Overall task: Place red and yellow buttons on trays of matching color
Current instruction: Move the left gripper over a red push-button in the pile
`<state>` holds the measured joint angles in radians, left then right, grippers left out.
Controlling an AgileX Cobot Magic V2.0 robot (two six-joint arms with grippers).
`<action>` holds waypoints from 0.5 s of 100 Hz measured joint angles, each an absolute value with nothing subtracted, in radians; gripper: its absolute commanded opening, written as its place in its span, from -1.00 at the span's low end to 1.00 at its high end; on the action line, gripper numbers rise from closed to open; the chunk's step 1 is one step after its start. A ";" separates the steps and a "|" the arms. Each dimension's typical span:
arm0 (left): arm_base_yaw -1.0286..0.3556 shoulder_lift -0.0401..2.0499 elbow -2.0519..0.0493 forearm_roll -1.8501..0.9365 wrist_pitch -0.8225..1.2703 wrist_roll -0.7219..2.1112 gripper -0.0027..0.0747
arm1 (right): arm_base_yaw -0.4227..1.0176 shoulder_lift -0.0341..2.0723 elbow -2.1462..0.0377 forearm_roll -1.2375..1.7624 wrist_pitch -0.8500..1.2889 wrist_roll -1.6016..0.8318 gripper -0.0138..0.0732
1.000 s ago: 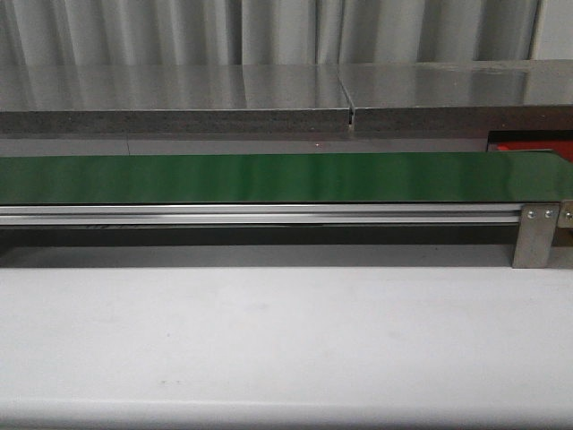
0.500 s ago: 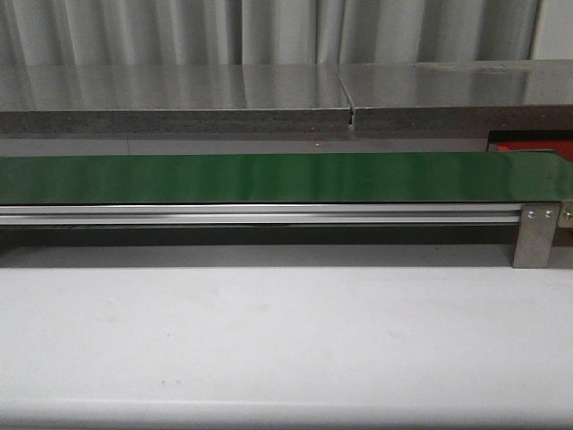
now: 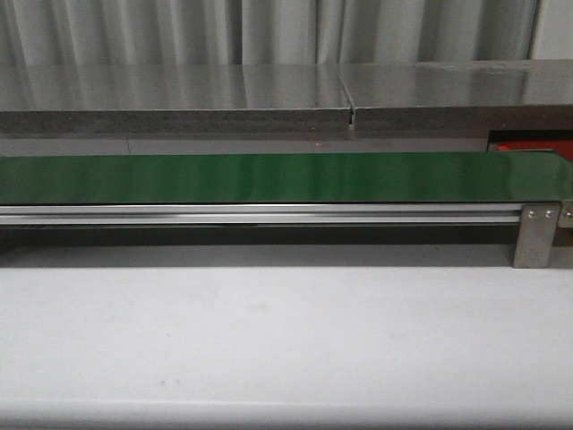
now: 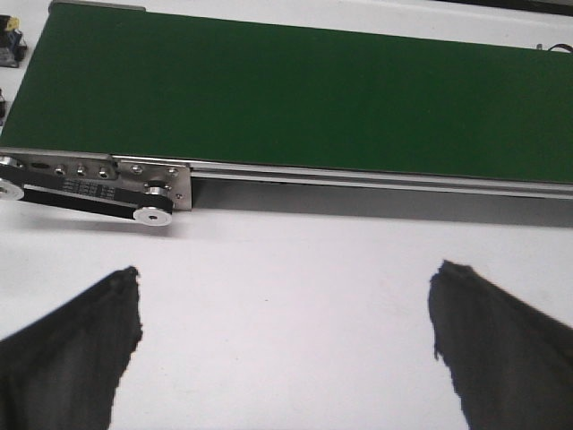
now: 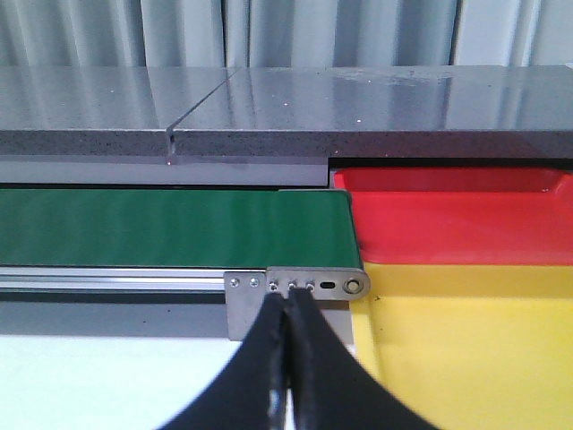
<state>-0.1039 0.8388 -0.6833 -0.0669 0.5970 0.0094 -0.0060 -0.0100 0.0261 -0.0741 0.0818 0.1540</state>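
White tabletop (image 3: 286, 340): bare in the front view, no button lies on it.
Left gripper (image 4: 285, 336): fingers wide apart, holding nothing, above the tabletop's near part.
Right gripper (image 5: 288, 376): fingers pressed together, nothing between them.
Green belt (image 3: 269, 177): no button seen on it.
Yellow tray (image 5: 474, 340): at the belt's right end, no button in it.
Red tray (image 5: 457, 219): behind the yellow one, also without a button.
Progress: I judge nothing is sorted yet; all placing remains.

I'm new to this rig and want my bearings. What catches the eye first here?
The long green conveyor belt runs across the middle, nothing on it. At its right end lie a bright red flat tray and, nearer, a yellow flat tray. The left gripper is wide open; the right gripper is shut.
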 measured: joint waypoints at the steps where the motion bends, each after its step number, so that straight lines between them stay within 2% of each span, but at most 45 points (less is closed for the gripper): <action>1: -0.102 0.839 -0.683 -0.069 0.597 0.008 0.76 | -0.006 -0.010 0.026 -0.074 0.082 0.154 -0.95; 17: -0.032 0.847 -0.686 -0.069 0.612 -0.036 0.76 | -0.006 -0.010 0.026 -0.074 0.082 0.154 -0.95; 50: 0.343 1.054 -0.782 -0.067 0.658 -0.044 0.74 | -0.006 -0.010 0.026 -0.074 0.082 0.154 -0.95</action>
